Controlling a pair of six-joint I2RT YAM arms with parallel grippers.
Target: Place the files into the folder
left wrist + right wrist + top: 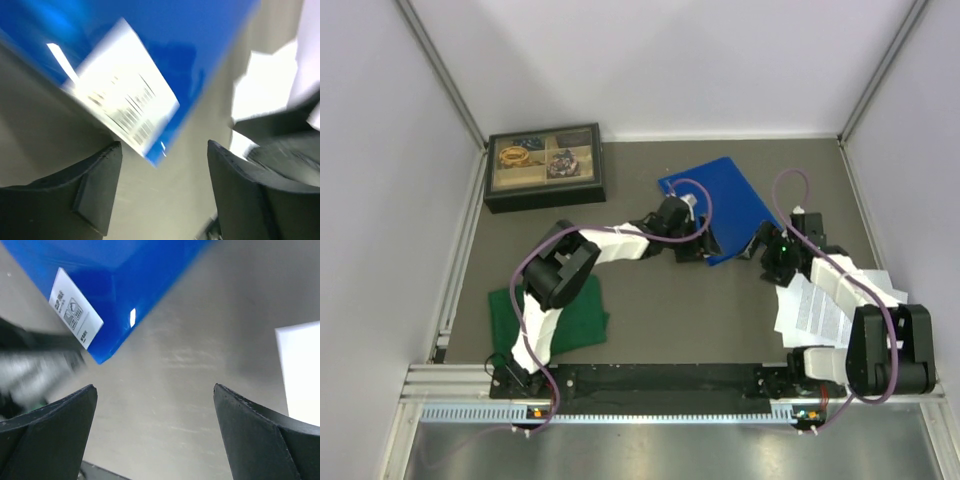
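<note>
Currently, the left gripper [165,150] and right gripper [155,389] are hovering released and empty beside the folder [715,200], apparently closed; the files [815,310] are lying outside it, awaiting insertion.

Black box [546,196]: far left of the grey table [660,310], divided into four compartments holding small items. Green folded cloth [582,318]: near left, lying flat

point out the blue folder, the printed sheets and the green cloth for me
blue folder [735,200], top external view, on the middle of its cover
printed sheets [815,315], top external view, on the text of the top sheet
green cloth [582,320], top external view, on its uncovered right half
</note>
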